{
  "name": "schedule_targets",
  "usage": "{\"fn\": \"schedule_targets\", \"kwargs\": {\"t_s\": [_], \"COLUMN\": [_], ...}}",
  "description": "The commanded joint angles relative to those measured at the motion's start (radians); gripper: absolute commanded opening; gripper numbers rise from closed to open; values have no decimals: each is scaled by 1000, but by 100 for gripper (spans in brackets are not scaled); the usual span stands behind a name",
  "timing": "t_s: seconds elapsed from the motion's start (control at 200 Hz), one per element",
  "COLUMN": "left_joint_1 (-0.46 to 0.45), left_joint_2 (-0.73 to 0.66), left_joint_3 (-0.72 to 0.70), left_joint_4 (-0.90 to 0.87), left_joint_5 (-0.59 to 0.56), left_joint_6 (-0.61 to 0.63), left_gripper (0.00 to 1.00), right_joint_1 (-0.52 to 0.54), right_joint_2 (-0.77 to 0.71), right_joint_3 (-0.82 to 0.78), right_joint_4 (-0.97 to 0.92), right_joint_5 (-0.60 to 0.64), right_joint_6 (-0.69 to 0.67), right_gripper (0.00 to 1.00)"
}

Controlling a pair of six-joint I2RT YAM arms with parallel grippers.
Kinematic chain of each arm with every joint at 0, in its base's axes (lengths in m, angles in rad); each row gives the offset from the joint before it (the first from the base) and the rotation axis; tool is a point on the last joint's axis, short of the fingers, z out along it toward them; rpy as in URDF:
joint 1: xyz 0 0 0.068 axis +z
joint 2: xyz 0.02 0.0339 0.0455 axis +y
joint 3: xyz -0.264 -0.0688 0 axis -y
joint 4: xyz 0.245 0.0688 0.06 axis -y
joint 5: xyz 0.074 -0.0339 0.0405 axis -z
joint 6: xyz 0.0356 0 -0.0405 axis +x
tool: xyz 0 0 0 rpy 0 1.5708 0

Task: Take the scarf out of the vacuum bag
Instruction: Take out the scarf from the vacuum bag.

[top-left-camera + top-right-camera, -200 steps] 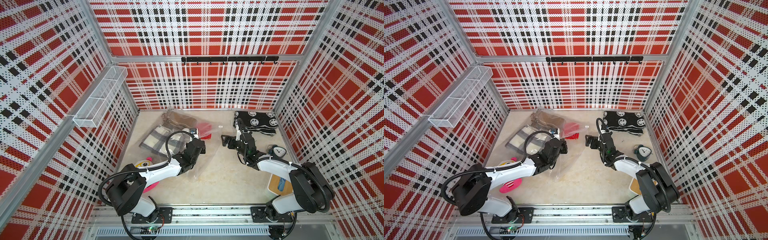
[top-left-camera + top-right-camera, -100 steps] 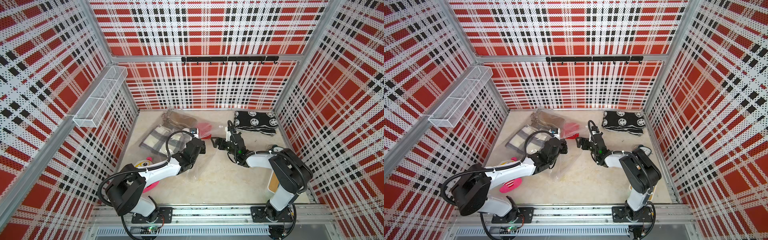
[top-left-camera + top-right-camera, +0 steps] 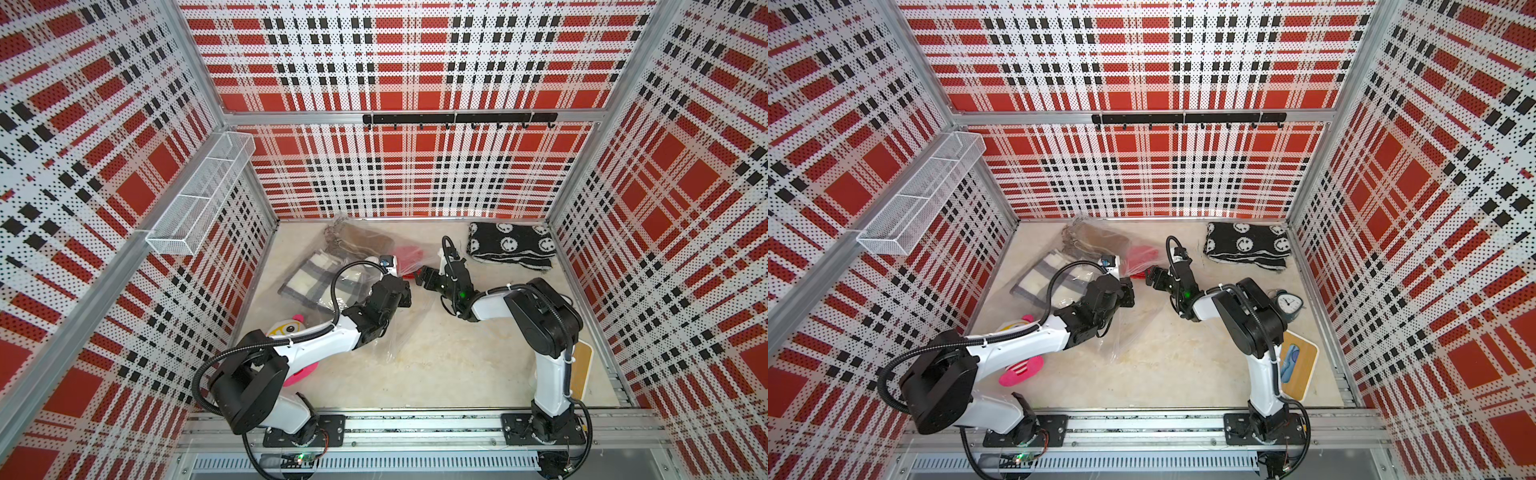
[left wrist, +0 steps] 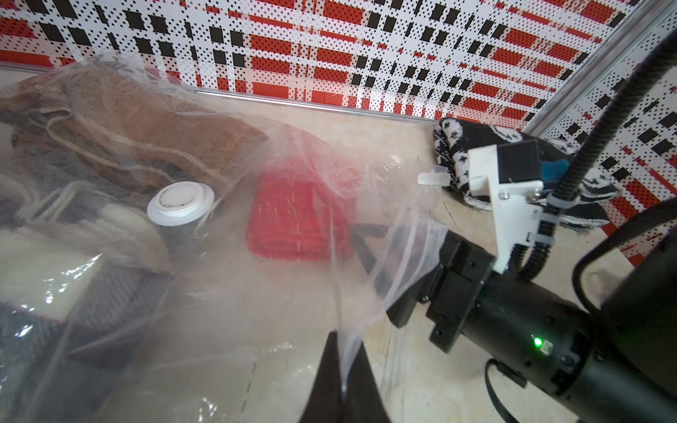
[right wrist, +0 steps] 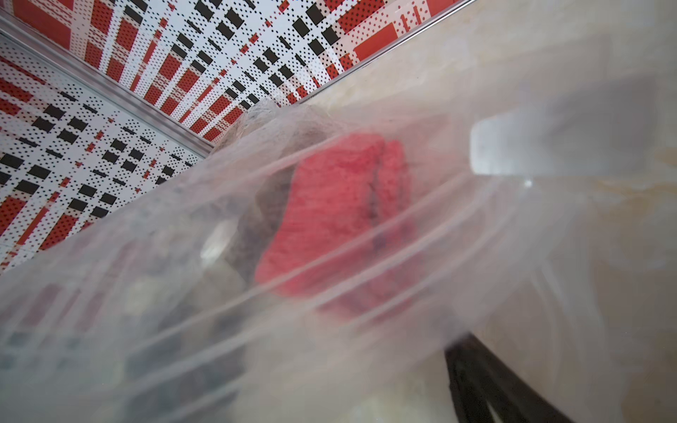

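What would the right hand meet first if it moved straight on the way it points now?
Most likely the bag film, with the red scarf just behind it. Whether the right hand has its tips inside the bag's mouth is unclear.

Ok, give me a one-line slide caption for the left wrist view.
Left claw pinches the vacuum bag; the open right claw, seen through the plastic, points at the folded red scarf inside.

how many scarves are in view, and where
4. In the bag: a brown scarf, a plaid scarf, a red scarf. Outside it, by the far right corner: a black scarf. Others may be hidden beneath.
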Motion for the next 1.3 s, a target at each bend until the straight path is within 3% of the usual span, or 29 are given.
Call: {"fn": "schedule_targets", "kwargs": {"t_s": [0.0,0.466,0.726,0.857,0.962,1.057,1.293], "left_joint_1": [4,4,4,7,10,11,11], "left_joint_2": [10,15,16,18,20,20,23], "left_joint_3": [38,40,40,39,38,36,38], "left_joint_4": [-2,1,0,0,-1,-2,0], "left_joint_5": [23,34,23,17,25,29,32], "left_joint_6": [-9,-11,-8,-6,-6,-8,-6], "left_gripper": [0,0,0,0,0,0,0], "right_joint_1": [9,21,35,35,35,35,36], "right_joint_2": [60,211,258,258,254,228,149], "right_joint_3": [43,207,246,239,238,197,157], "right_joint_4": [76,8,14,27,22,45,-3], "right_joint_5": [54,168,179,175,169,169,148], "right_joint_6": [71,139,153,149,144,146,94], "right_gripper": [81,76,55,30,21,0,0]}}
